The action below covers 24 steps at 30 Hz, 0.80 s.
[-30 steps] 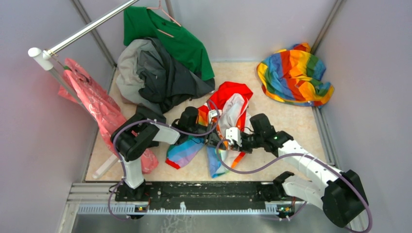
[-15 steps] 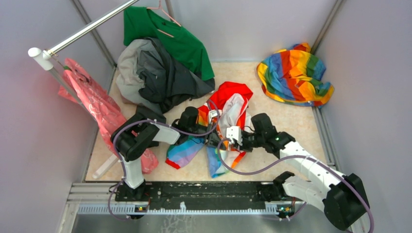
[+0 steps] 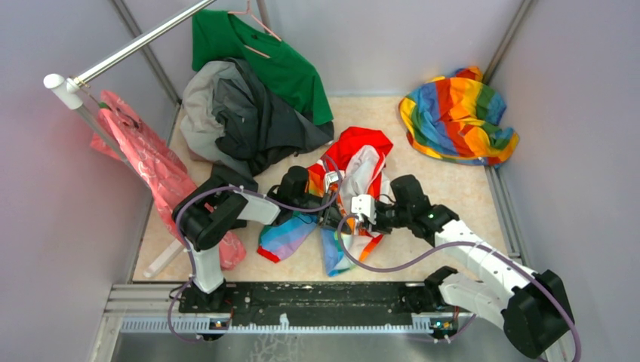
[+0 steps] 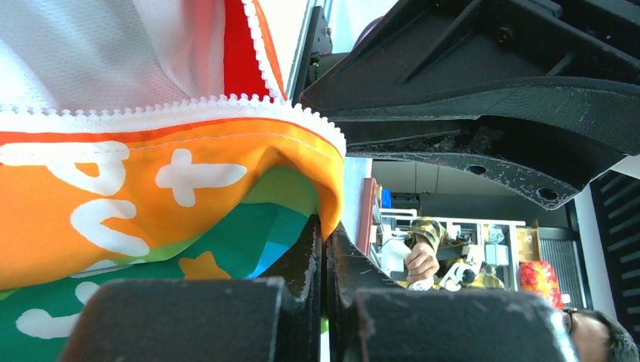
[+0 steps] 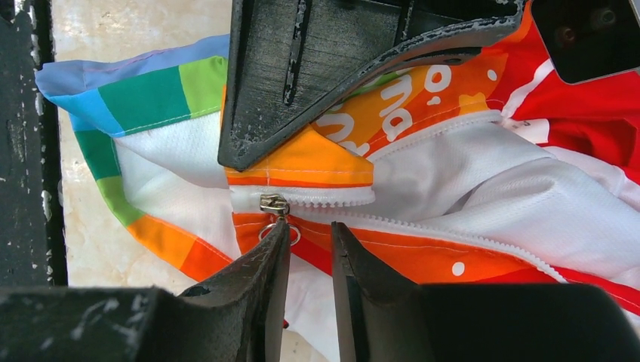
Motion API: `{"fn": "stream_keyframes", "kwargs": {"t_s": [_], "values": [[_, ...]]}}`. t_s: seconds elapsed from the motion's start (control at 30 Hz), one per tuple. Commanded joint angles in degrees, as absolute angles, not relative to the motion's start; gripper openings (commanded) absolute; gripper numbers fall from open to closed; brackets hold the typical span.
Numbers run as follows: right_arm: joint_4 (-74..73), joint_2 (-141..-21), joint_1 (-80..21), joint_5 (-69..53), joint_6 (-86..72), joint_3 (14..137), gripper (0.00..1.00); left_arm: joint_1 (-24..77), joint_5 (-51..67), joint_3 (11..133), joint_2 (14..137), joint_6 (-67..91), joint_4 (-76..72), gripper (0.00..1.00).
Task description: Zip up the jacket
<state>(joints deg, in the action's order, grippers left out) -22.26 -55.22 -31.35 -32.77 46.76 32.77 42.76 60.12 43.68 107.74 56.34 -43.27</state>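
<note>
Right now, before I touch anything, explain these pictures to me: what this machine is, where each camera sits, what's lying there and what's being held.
This is a robot: two arms bolted at the near edge of a table, each ending in a two-finger gripper. The wide picture looks down from above and behind the arms. The two close-ups come from cameras on the wrists, so each shows its own black fingers.

On the table lie the jacket, a grey heap with a green shirt behind it, and a rainbow cloth. A pink item hangs by a rail at the left.

The left gripper is shut on the jacket's orange edge, beside the zipper teeth. The right gripper holds nothing: its fingers stand slightly apart, just below the zipper pull.
</note>
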Motion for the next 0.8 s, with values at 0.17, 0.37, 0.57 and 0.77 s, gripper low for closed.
{"fn": "stream_keyframes", "kwargs": {"t_s": [0.17, 0.37, 0.57, 0.77], "values": [[-22.5, -56.2, -31.6, -35.1, 48.9, 34.1, 0.30, 43.1, 61.7, 44.0, 107.4, 55.7, -43.8, 0.00], [-24.7, -58.8, -30.9, -37.6, 48.5, 35.4, 0.31, 43.1, 62.3, 44.1, 106.8, 53.3, -41.5, 0.00], [-26.1, -60.8, -30.1, -39.8, 49.0, 35.9, 0.34, 43.1, 63.0, 44.2, 106.4, 51.3, -40.4, 0.00], [-26.5, -62.5, -30.0, -41.6, 50.3, 36.2, 0.35, 43.2, 63.6, 45.3, 106.4, 47.8, -36.4, 0.00]]}}
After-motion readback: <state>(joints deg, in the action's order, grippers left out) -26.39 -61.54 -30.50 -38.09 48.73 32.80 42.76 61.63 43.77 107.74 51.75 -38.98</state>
